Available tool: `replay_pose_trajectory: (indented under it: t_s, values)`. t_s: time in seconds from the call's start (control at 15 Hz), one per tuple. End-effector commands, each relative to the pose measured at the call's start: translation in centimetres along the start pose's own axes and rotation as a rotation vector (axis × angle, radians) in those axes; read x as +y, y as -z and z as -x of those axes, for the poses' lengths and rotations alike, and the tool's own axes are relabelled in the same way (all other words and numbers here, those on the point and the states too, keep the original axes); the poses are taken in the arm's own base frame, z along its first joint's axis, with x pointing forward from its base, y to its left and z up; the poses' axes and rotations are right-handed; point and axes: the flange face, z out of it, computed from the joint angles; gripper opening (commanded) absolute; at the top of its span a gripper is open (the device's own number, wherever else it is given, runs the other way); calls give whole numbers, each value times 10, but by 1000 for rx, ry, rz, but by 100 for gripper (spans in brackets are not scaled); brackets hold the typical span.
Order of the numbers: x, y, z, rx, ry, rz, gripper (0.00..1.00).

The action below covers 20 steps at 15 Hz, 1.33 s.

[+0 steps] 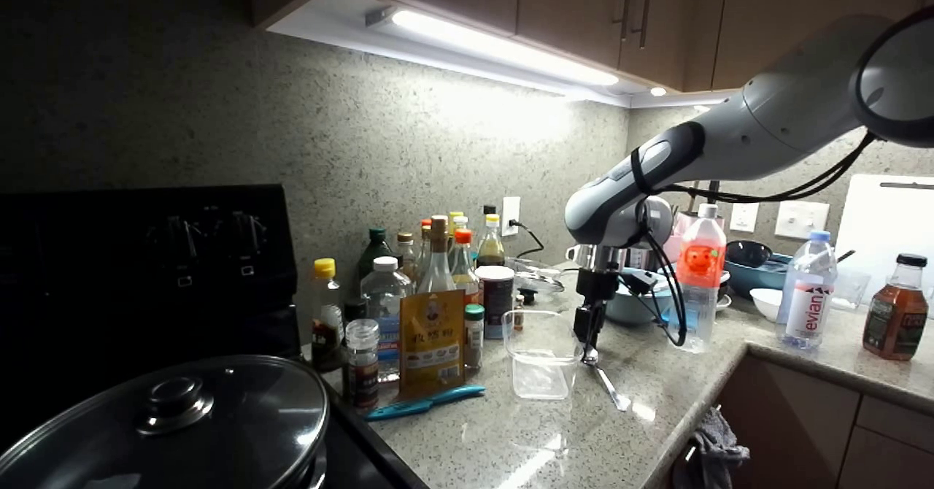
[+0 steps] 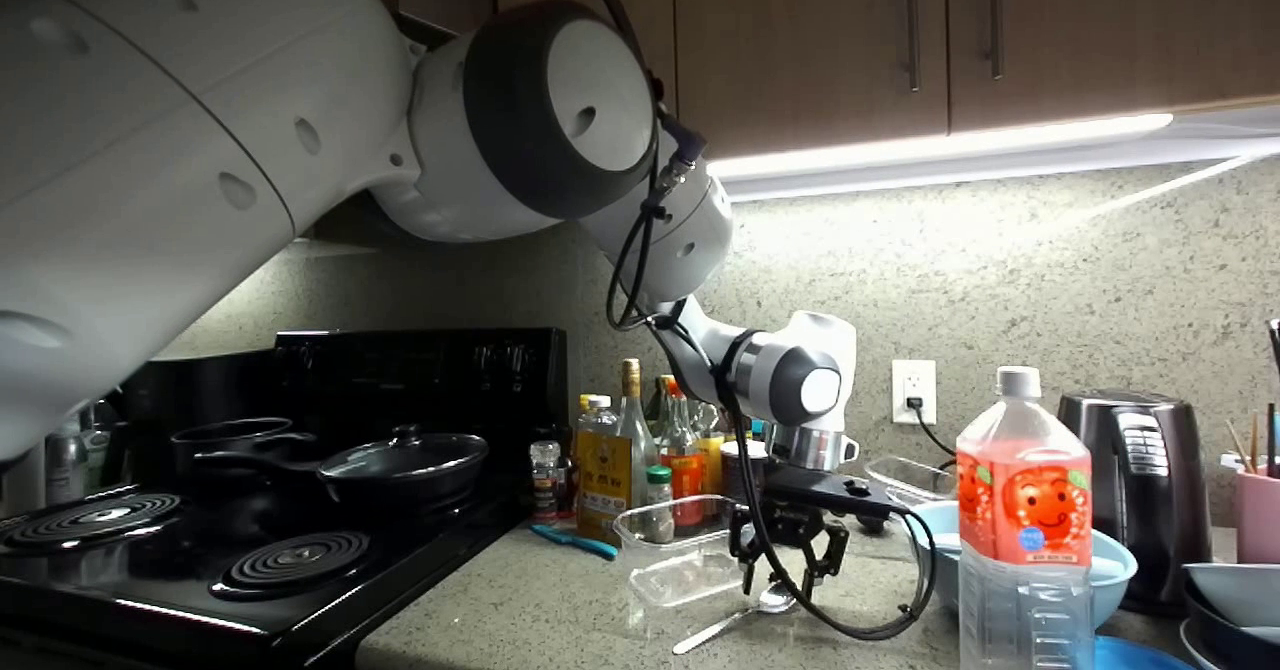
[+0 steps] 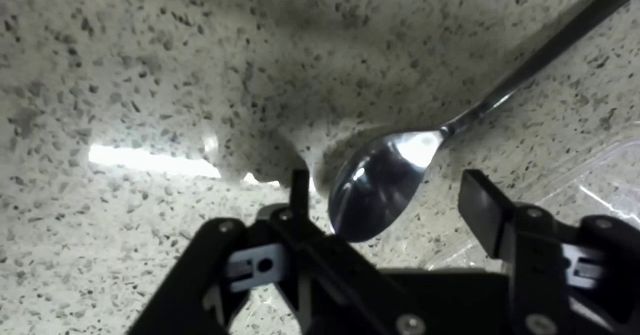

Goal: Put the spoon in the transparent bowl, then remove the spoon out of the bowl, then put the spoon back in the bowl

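Table (image 1: 452,445) carries the transparent bowl (image 1: 540,379), mouth up, presumably to receive. The empty hand (image 3: 390,200), jaws apart, straddles the head of the spoon (image 3: 400,165), likely to pinch it where it lies, just beside the bowl.

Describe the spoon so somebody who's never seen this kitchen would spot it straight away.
From the black stove, follow the speckled countertop to the transparent bowl. Beside it, under the robot's open black gripper, lies the spoon. Its slim, shiny silver metal sets it apart from that see-through bowl and the dark gripper.
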Motion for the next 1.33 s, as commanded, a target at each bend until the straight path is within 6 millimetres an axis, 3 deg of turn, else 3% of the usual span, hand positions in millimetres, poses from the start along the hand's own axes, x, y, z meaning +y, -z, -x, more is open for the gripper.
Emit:
replay_pose_trajectory:
  t_s: [0.0, 0.47, 0.73, 1.27]
  values:
    - [-8, 2, 5, -2, 21, 8, 45]
    - [-8, 4, 2, 14, 21, 18, 2]
    - [-13, 10, -3, 36, 31, 19, 1]
    - [-59, 40, -12, 145, 81, 70, 1]
